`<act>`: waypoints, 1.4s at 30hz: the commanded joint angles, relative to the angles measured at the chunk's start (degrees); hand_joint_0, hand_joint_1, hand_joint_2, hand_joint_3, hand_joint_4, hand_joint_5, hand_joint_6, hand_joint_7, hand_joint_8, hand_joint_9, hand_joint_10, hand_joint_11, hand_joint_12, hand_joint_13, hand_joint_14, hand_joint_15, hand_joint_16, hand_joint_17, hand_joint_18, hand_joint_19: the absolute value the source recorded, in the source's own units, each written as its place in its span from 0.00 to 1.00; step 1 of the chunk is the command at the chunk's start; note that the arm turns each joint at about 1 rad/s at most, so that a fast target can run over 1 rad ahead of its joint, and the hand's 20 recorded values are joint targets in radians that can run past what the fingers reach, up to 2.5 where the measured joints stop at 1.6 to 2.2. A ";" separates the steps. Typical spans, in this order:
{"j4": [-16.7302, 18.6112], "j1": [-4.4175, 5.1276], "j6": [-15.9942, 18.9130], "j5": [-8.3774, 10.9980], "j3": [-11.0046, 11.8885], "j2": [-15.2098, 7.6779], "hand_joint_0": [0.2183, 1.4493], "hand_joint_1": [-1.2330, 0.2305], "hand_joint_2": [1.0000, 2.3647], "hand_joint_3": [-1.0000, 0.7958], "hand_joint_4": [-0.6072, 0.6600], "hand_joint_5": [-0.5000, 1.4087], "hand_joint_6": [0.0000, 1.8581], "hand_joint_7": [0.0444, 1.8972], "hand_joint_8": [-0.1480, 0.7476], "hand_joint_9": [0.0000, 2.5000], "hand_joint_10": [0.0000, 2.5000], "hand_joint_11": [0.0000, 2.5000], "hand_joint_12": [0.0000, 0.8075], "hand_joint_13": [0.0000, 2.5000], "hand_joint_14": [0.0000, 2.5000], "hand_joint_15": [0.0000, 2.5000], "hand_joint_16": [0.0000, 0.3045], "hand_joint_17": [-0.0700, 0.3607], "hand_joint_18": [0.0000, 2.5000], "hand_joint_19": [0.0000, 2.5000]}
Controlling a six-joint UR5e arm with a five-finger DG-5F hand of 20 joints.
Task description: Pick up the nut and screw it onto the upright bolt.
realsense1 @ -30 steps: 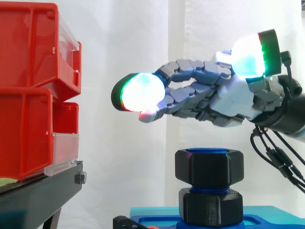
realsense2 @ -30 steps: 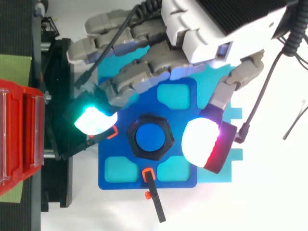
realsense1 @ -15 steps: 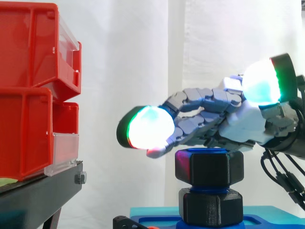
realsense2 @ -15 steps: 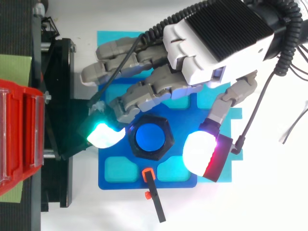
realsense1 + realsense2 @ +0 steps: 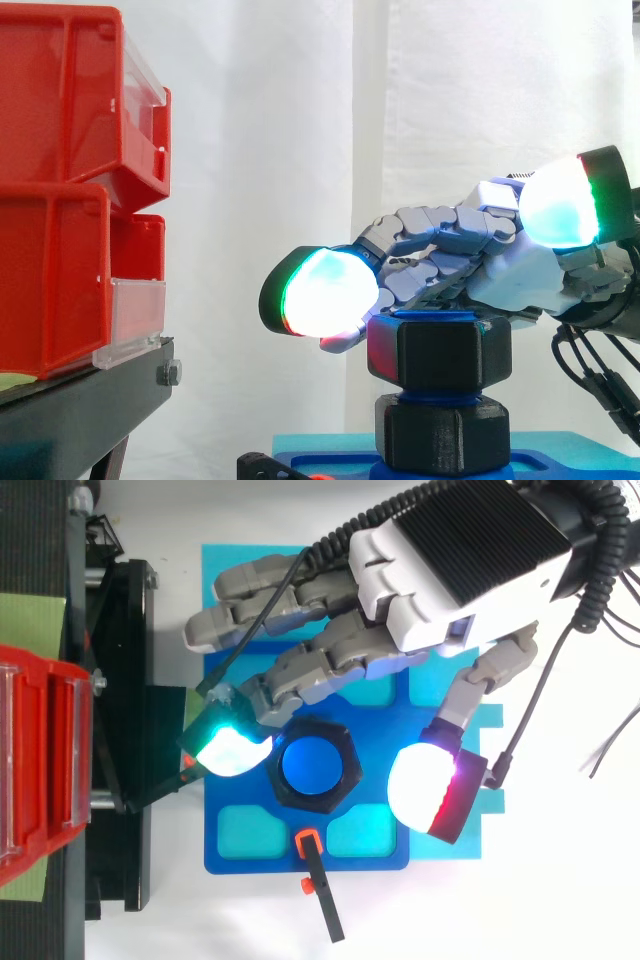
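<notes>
A black hexagonal nut (image 5: 311, 766) sits on the top of the upright blue bolt (image 5: 311, 764), above a second black hexagonal piece (image 5: 440, 432) lower on the bolt. My hand (image 5: 470, 550) hovers just over it, open. One glowing cyan fingertip (image 5: 232, 750) lies left of the nut and the white-magenta thumb pad (image 5: 425, 787) lies right of it, both apart from it. In the side view the hand (image 5: 520, 280) is level with the top of the nut (image 5: 440, 350), its palm behind it.
The bolt stands on a blue fixture plate (image 5: 260, 864) over a cyan mat. A black lever with an orange clip (image 5: 322, 895) sticks out at the plate's front. Red bins (image 5: 70, 190) on a black stand (image 5: 80, 400) are at the left.
The hand has come down from well above the bolt to the level of the nut's top. Its fingertips have drawn in closer on either side of the nut.
</notes>
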 commanded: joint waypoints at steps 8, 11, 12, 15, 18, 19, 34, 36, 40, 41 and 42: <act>-1.29 -0.12 -0.08 -0.53 -0.01 0.01 0.19 0.75 0.00 0.28 0.58 0.16 0.27 0.35 0.39 0.08 0.00 0.00 0.41 0.02 0.00 0.00 0.14 0.38 0.00 0.00; -1.47 -0.12 -0.08 -0.53 -0.01 0.01 0.19 0.75 0.00 0.28 0.59 0.17 0.27 0.36 0.40 0.08 0.00 0.00 0.41 0.02 0.00 0.00 0.14 0.38 0.00 0.00; -1.47 -0.21 -0.08 -0.53 -0.01 0.01 0.19 0.75 0.00 0.28 0.60 0.17 0.27 0.37 0.40 0.08 0.00 0.00 0.41 0.02 0.00 0.00 0.14 0.38 0.00 0.00; -1.47 -0.12 -0.08 -0.53 -0.01 0.01 0.19 0.75 0.00 0.28 0.61 0.17 0.27 0.38 0.41 0.09 0.00 0.00 0.41 0.03 0.00 0.00 0.14 0.38 0.00 0.00; -1.38 -0.21 -0.08 -0.71 -0.01 0.01 0.19 0.74 0.00 0.28 0.62 0.18 0.27 0.39 0.41 0.09 0.00 0.00 0.41 0.03 0.00 0.00 0.13 0.38 0.00 0.00; -1.38 -0.21 0.01 -0.97 -0.01 0.01 0.19 0.74 0.00 0.28 0.62 0.18 0.27 0.40 0.41 0.09 0.00 0.00 0.41 0.03 0.00 0.00 0.13 0.37 0.00 0.00; -1.29 -1.44 1.50 -2.91 0.25 0.01 0.19 0.72 0.00 0.28 0.67 0.21 0.27 0.51 0.43 0.13 0.00 0.00 0.41 0.05 0.00 0.00 0.13 0.37 0.00 0.00; -1.47 -1.62 1.50 -3.43 0.42 0.01 0.20 0.72 0.00 0.28 0.67 0.21 0.27 0.54 0.44 0.14 0.00 0.00 0.41 0.06 0.00 0.00 0.13 0.37 0.00 0.00; -1.65 -2.14 1.59 -4.31 0.86 0.01 0.20 0.69 0.00 0.28 0.67 0.22 0.27 0.59 0.44 0.15 0.00 0.00 0.40 0.07 0.00 0.00 0.12 0.36 0.00 0.00; -1.73 -2.23 1.59 -4.40 0.86 0.01 0.20 0.69 0.00 0.28 0.67 0.22 0.27 0.59 0.44 0.15 0.00 0.00 0.40 0.07 0.00 0.00 0.12 0.36 0.00 0.00; -1.73 -2.32 1.59 -4.49 0.95 0.10 0.20 0.68 0.00 0.28 0.67 0.22 0.27 0.60 0.44 0.15 0.00 0.00 0.40 0.07 0.00 0.00 0.12 0.36 0.00 0.00</act>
